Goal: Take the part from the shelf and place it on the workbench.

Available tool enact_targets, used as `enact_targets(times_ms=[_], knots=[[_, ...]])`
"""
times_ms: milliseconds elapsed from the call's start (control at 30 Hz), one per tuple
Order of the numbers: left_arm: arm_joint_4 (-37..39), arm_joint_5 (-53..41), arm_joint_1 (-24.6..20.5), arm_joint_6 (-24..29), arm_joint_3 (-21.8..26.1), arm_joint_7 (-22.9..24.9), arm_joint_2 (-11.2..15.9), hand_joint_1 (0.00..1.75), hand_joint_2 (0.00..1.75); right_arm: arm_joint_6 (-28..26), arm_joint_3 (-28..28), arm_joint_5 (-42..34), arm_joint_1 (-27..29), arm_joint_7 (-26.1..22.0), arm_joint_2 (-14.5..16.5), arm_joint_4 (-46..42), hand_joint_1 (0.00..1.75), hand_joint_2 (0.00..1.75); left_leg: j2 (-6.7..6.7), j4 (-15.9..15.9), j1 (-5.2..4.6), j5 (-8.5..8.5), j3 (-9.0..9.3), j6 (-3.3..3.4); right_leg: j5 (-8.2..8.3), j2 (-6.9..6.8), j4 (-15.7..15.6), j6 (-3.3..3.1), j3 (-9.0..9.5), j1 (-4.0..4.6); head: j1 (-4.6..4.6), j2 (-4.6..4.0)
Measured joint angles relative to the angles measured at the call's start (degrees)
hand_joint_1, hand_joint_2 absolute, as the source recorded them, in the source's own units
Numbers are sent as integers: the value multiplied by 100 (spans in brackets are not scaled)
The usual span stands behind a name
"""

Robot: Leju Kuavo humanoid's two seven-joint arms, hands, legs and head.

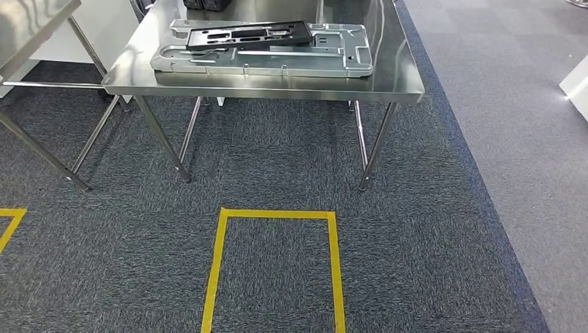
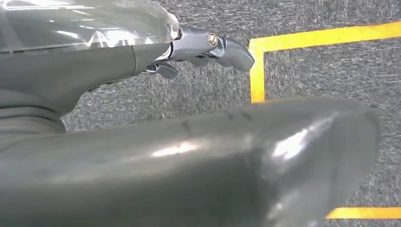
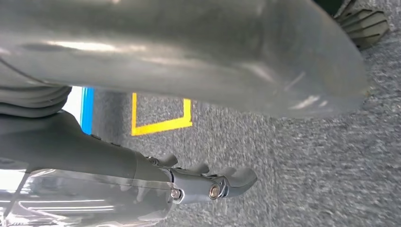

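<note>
A steel workbench (image 1: 395,78) stands ahead of me in the head view. On it lies a flat grey metal part (image 1: 277,61) with a black frame-like part (image 1: 249,33) resting across its far side. My left hand (image 2: 94,66) hangs over the carpet, its dark fingers (image 2: 229,49) stretched out and its thick thumb (image 2: 213,161) apart from them, holding nothing. My right hand (image 3: 90,156) hangs the same way, fingers (image 3: 231,179) extended, thumb (image 3: 189,52) apart, empty.
A yellow tape rectangle (image 1: 277,214) marks the dark carpet just in front of the workbench; more tape (image 1: 8,220) lies at the left. A second steel table (image 1: 31,24) stands at the far left. Lighter grey carpet (image 1: 527,139) and a white object (image 1: 577,87) lie to the right.
</note>
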Motion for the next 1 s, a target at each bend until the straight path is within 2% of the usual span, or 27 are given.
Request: enact_targets(times_ms=[33,100,133,167,200,267,300,333,367,433,467,500,567,633,667,700,767,800,833,867,933,967,1000], knots=[[0,0,-3,4,-4,16,1,0,0,-10,-13,-12,-2,-5,7,0,0,0,-11,-172,-9,-78,82,37,17,-2,32,38,-41,5,0,0],[0,0,13,7,-5,46,2,0,0,-44,-41,-28,-7,-6,19,0,0,0,-9,-263,-5,-112,62,121,43,-1,71,109,-87,6,0,0],[0,0,24,7,-2,61,2,0,0,-56,-58,-30,-8,2,25,1,0,0,-2,-280,2,-101,51,164,-3,1,134,137,-120,1,0,0],[0,0,34,7,8,77,2,0,0,-61,-77,-30,-7,15,34,2,0,0,7,-294,7,-75,38,205,-118,5,290,157,-185,-3,1,0],[0,0,40,8,21,94,3,0,0,-62,-94,-29,-6,34,43,3,0,0,16,-301,5,-52,24,242,-305,10,576,173,-305,-11,1,0],[0,2,47,16,61,132,11,0,0,-61,-116,-22,-5,78,58,5,0,0,28,-293,-24,-19,-28,285,-718,13,1358,191,-636,-13,1,0],[0,4,52,21,81,144,16,0,0,-61,-121,-18,-4,95,61,6,0,0,32,-286,-40,-6,-54,294,-827,13,1652,193,-748,-12,1,0],[0,6,57,25,100,151,21,0,0,-61,-124,-14,-4,106,62,7,0,0,36,-275,-55,2,-73,298,-823,13,1743,185,-760,-11,1,0],[0,9,61,27,115,155,23,0,0,-61,-126,-10,-4,112,62,7,0,0,37,-265,-69,6,-82,298,-708,13,1588,163,-645,-7,1,0],[0,8,63,27,131,156,22,0,0,-61,-128,-9,-11,112,62,7,0,0,36,-248,-91,10,-76,294,-369,7,810,81,-190,17,1,0],[0,7,60,26,134,156,21,0,0,-60,-129,-8,-21,112,62,7,0,44,36,-235,-108,11,-79,282,-255,0,428,40,13,35,1,0],[0,7,58,26,136,156,21,0,0,-57,-131,-4,-31,112,63,7,0,87,40,-225,-117,17,-89,263,-201,-7,186,11,131,54,1,0],[0,7,55,28,139,157,21,0,0,-41,-136,4,-39,115,64,7,0,175,48,-215,-122,36,-117,210,-194,-10,58,-13,165,83,0,0],[0,7,55,36,140,157,29,0,0,-14,-153,-5,-34,115,67,7,0,175,43,-191,-121,9,-135,154,-147,-12,5,-51,168,55,1,0],[0,7,56,39,139,157,34,0,0,-3,-165,-21,-34,114,67,7,0,175,33,-78,-117,-80,-184,123,-121,-19,-29,-78,172,36,1,0],[0,7,56,41,138,156,38,0,0,4,-180,-44,-36,117,68,7,0,175,23,158,-108,-234,-287,91,-99,-27,-58,-100,174,18,0,0],[0,7,57,42,135,158,39,0,0,-8,-221,-82,-42,184,67,7,0,175,11,911,-59,-617,-621,25,-88,-36,-57,-131,153,20,-1,0],[0,6,58,42,132,162,40,0,0,-21,-243,-92,-43,240,67,7,0,175,11,1248,-28,-737,-768,-12,-87,-37,-48,-136,142,20,-1,0],[0,6,60,42,129,167,41,0,0,-35,-261,-94,-43,300,67,7,0,175,12,1424,6,-759,-840,-54,-87,-36,-35,-139,134,16,-1,0],[0,6,60,42,126,177,43,0,0,-46,-273,-93,-43,355,67,7,0,175,12,1365,48,-663,-801,-104,-93,-32,-10,-132,125,5,-1,0],[0,5,54,43,121,203,46,0,0,-52,-290,-91,-43,406,67,8,0,175,11,683,145,-302,-458,-228,-131,-12,94,-87,88,-32,-1,0],[0,5,48,44,119,221,42,0,44,-54,-301,-90,-49,407,59,7,0,175,-8,316,174,-183,-286,-261,-171,3,181,-43,48,-34,-1,0],[0,5,45,45,118,230,40,0,58,-54,-307,-89,-51,401,56,6,0,175,-16,108,192,-121,-186,-286,-193,11,228,-20,26,-38,-1,0]])
